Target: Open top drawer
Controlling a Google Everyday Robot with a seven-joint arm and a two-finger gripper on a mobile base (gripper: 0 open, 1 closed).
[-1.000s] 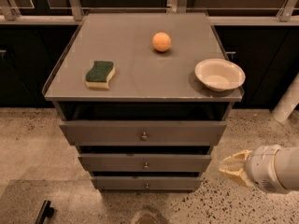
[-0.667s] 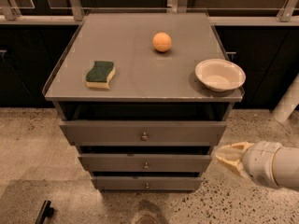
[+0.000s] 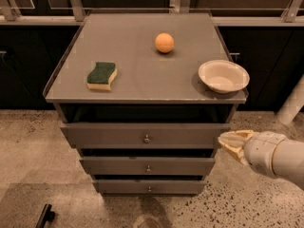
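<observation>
The top drawer [image 3: 104, 136] is the widest grey-brown front under the counter top, with a small round metal knob [image 3: 147, 138] at its centre. It looks pushed in, level with the cabinet front. My gripper [image 3: 227, 142] comes in from the right on a white arm, its pale fingertips pointing left at the height of the top drawer's right end, well to the right of the knob. It holds nothing.
Two narrower drawers [image 3: 147, 166] sit below the top one. On the counter top [image 3: 137, 46] lie a green-and-yellow sponge [image 3: 101, 75], an orange ball [image 3: 164, 42] and a white bowl [image 3: 223, 76] at the right edge. Speckled floor surrounds the cabinet.
My gripper has moved left and up, from beside the lower right of the cabinet to the right end of the top drawer. The drawers have not moved.
</observation>
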